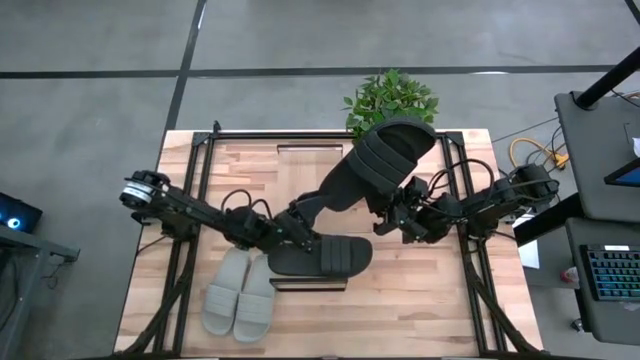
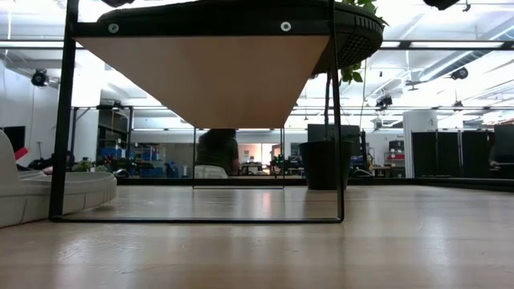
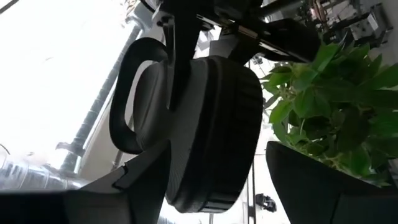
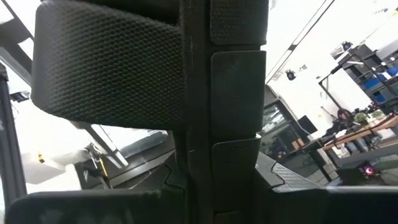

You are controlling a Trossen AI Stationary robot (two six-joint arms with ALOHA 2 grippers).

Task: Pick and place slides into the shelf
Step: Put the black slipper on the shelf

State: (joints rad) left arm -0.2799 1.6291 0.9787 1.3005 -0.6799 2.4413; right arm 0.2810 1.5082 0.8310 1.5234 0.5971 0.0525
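A black slide [image 1: 385, 155] is held up in the air over the tabletop's [image 1: 430, 290] far edge, beside a potted plant [image 1: 392, 97]. Both the left gripper [image 1: 305, 225] and the right gripper [image 1: 392, 212] reach it; the right one clamps it, the left one does not. The second black slide [image 1: 325, 257] lies on the shelf [image 1: 310, 283] mid-table, and the grey pair [image 1: 240, 295] rests near the front-left corner.

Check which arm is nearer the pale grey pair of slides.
Left. The left arm ends just beyond the grey slides, toward the table's middle. The right arm reaches in from the opposite side, behind the right end of the flat-lying black slide.
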